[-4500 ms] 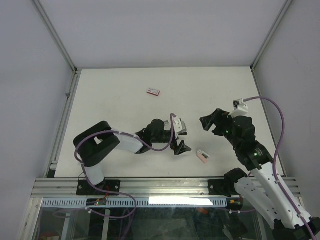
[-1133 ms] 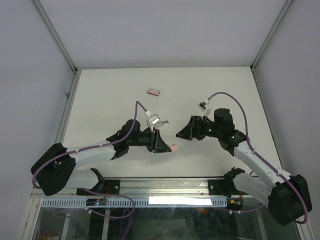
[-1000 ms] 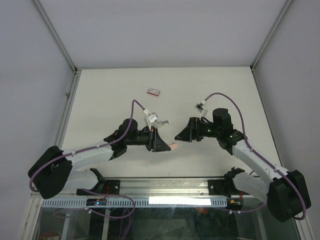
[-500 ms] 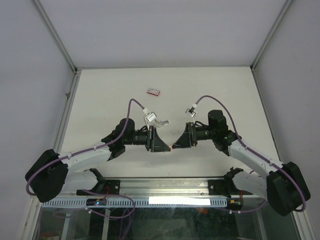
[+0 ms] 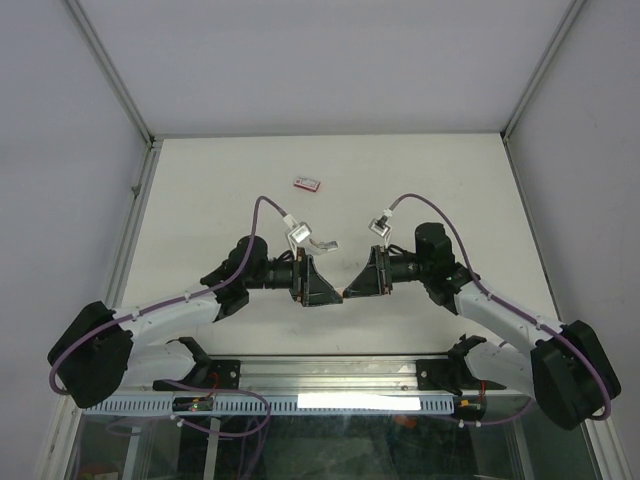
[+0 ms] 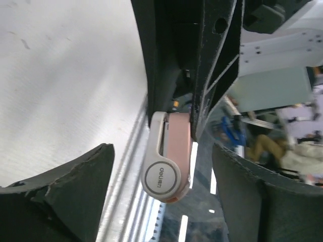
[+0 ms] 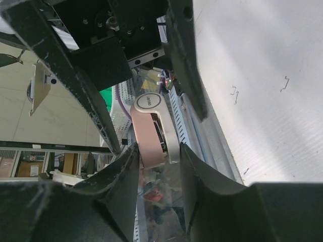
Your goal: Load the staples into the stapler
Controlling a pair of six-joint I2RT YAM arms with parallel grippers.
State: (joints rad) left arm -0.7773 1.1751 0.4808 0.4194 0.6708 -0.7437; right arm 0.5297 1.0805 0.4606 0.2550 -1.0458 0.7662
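The pink and white stapler (image 6: 166, 161) hangs in the air between my two grippers, above the table's near middle. My right gripper (image 7: 159, 148) is shut on its front end (image 7: 151, 143), a finger pressed on each side. My left gripper (image 6: 162, 151) is open, its fingers (image 6: 75, 201) spread wide on either side of the stapler's round hinge end, not touching it. In the top view the two grippers meet tip to tip, left (image 5: 330, 292) and right (image 5: 350, 290), and the stapler barely shows. The red-pink staples box (image 5: 307, 183) lies far back on the table; a silvery staple strip shows on the table just behind my left gripper.
The white table (image 5: 200, 200) has a metal rail (image 5: 320, 372) along its near edge, right below the grippers. Purple cables loop above both wrists. Grey walls close in the left, right and back sides.
The stapler lay on the table earlier; my left gripper carried it up. My right gripper moved left and shut on it. My left fingers now stand open around it.
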